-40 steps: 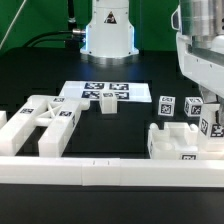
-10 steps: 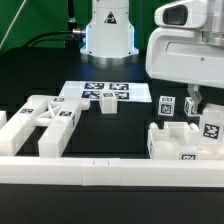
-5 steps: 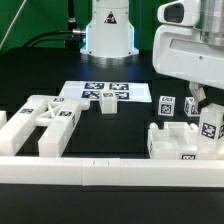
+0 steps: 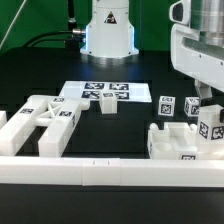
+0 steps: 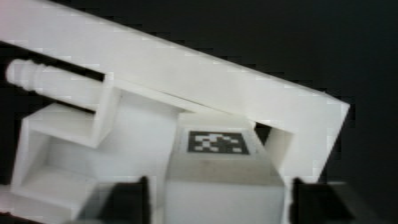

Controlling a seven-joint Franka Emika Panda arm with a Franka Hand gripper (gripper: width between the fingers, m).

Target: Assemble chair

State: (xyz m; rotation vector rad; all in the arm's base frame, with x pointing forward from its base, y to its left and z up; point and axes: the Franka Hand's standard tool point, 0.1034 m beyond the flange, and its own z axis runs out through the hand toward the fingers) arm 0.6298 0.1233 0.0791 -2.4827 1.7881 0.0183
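Observation:
In the exterior view my gripper (image 4: 205, 100) hangs over the chair parts at the right. It stands on an upright white tagged leg bar (image 4: 210, 122) beside the slotted seat block (image 4: 180, 142). In the wrist view the two dark fingers (image 5: 125, 200) flank that bar (image 5: 222, 175), which fills the gap between them; its tag (image 5: 217, 142) shows just ahead. Beyond it lie a long white border rail and a square-slotted block (image 5: 71, 150) with a peg. The X-braced frame (image 4: 45, 115) lies at the exterior view's left.
The marker board (image 4: 100, 92) lies at mid-table with a small white block (image 4: 108, 105) at its near edge. Two more tagged pieces (image 4: 167, 106) (image 4: 190, 107) stand behind the seat block. A long white border rail (image 4: 110, 172) runs along the front.
The arm's body has shifted toward the exterior view's right over the last second. The tagged leg bar under the gripper sits at the same height as before. The other parts have not moved.

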